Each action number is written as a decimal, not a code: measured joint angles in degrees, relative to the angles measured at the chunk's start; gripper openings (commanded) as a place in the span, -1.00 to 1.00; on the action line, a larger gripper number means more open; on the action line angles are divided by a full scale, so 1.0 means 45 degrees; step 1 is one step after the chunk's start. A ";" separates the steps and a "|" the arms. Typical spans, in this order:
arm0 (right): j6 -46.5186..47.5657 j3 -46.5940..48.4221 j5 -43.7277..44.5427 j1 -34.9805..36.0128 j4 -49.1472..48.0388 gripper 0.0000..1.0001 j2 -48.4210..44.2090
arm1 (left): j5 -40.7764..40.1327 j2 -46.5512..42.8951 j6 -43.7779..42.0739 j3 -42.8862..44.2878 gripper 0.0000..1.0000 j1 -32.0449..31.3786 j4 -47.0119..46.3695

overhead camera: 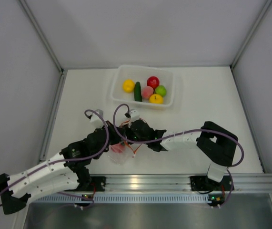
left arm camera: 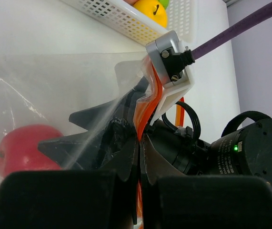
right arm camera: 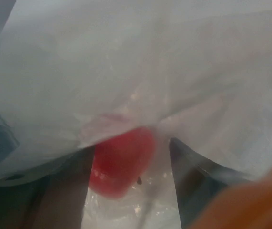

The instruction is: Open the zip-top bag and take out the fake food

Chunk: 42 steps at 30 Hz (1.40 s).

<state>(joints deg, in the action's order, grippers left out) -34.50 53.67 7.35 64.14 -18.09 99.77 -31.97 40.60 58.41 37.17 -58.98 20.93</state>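
White table [overhead camera: 212,109] boxed in by plain white walls, and most of the fake food [overhead camera: 147,90] sits in the white mesh basket [overhead camera: 118,78] at the far middle, dark green cucumber [overhead camera: 137,91] included. The zip-top bag [overhead camera: 120,155] is down at the near middle where both arms meet, with one red fruit [left arm camera: 24,148] inside it. The left gripper [left arm camera: 139,143] is clamped tight on the bag's orange zip strip [left arm camera: 147,102]. The right gripper [right arm camera: 131,148] is spread apart and poked in under the plastic, with the red fruit just beyond its fingertips [right arm camera: 74,191].
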 measured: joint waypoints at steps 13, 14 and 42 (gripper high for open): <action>-0.0112 0.0185 -0.1486 -0.0029 -0.1341 0.52 0.1156 | -0.0554 -0.0063 -0.0107 -0.0126 -1.00 0.0015 0.0423; -0.0160 0.0194 -0.1569 -0.0029 -0.1345 0.55 0.1195 | -0.0588 -0.0073 -0.0112 -0.0155 -1.00 0.0015 0.0427; -0.0155 -0.0763 -0.0316 0.1166 0.0316 0.16 0.0180 | -0.0491 -0.0155 0.0058 -0.0767 -1.00 0.0034 -0.0073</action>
<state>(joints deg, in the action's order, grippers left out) -35.20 50.24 5.93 69.38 -16.67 100.57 -34.17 39.90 58.67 33.71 -58.83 20.60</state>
